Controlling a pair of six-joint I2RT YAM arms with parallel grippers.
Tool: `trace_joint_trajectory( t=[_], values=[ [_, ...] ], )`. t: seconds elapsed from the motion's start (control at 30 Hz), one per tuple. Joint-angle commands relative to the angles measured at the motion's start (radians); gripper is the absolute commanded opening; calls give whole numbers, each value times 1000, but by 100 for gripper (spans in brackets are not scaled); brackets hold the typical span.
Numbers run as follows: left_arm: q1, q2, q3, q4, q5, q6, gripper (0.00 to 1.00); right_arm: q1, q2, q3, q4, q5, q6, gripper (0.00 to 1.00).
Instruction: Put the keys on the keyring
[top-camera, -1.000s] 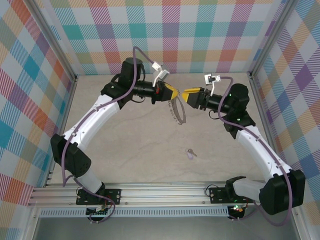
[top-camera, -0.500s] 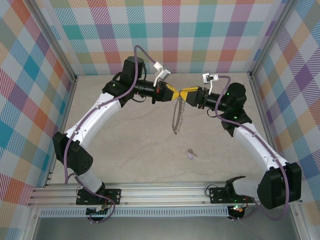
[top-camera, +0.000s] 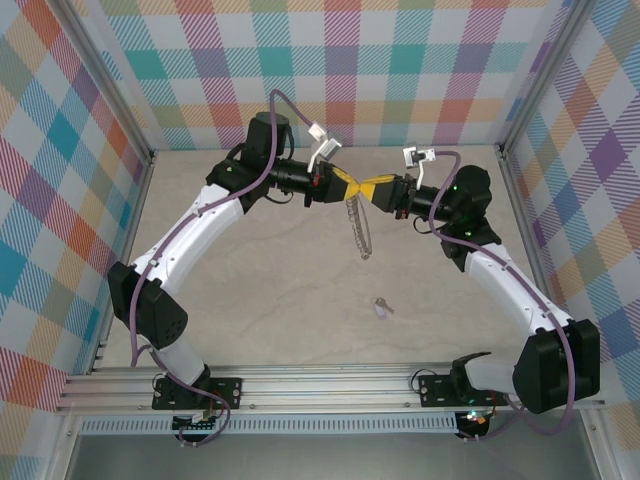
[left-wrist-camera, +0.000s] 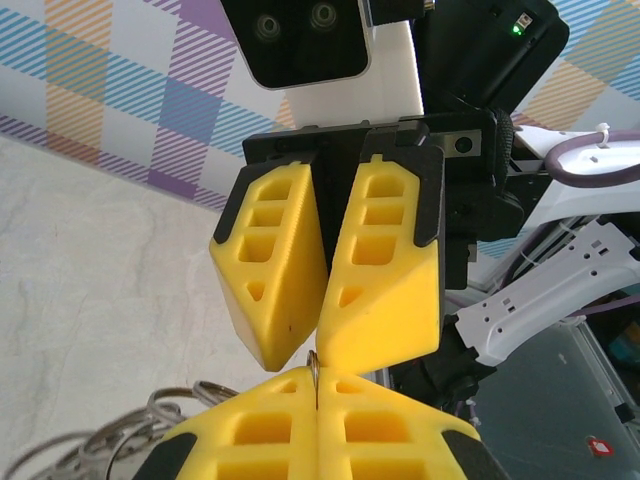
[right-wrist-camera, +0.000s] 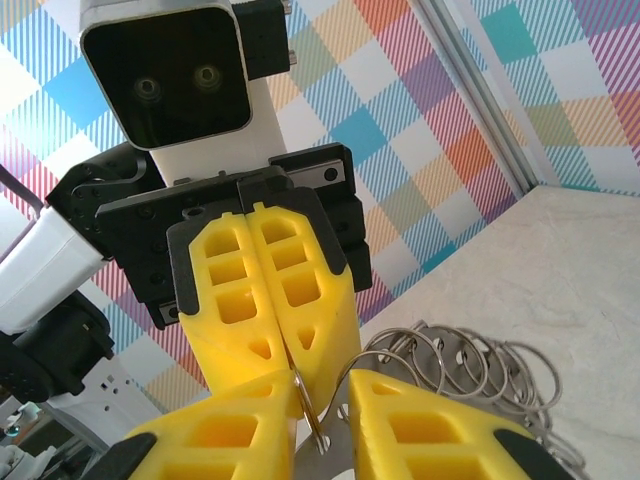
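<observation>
I've got the left arm (top-camera: 190, 235) and the right arm (top-camera: 505, 285) both stretched toward the far middle. Their elbows bow outward and the forearms turn in to face each other. The left gripper (top-camera: 345, 186) and right gripper (top-camera: 372, 188) meet nose to nose, tips almost touching. On the left, the fingers (left-wrist-camera: 250, 440) are pressed flat together. On the right, the fingers (right-wrist-camera: 420, 430) stand a narrow gap apart.

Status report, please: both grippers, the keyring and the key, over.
Left gripper shut on keyring, ring hanging in air. Right gripper narrowly open around a loop, tip to tip. Key on table, untouched; nothing blocks it.
</observation>
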Motion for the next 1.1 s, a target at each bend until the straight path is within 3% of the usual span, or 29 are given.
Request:
trace_joint_trajectory(
  t=[0.0,0.33,0.53,0.77,0.9,1.07],
  values=[
    [7,6,38,19,34,-4,0,-1,2,-7,43,-30,5,21],
    [6,13,39,44,34,-22,0,2,13,-4,47,-84,8,24],
    [6,16,40,49,38,-29,0,4,20,-5,56,-91,11,1],
    [4,19,37,50,22,-35,0,2,18,-18,88,-56,21,0],
    [4,3,19,94,-37,-78,19,1,-2,-36,81,15,-5,0],
    [9,-73,-84,283,-144,-194,30,0,-18,-27,59,59,-40,0]
  ],
)
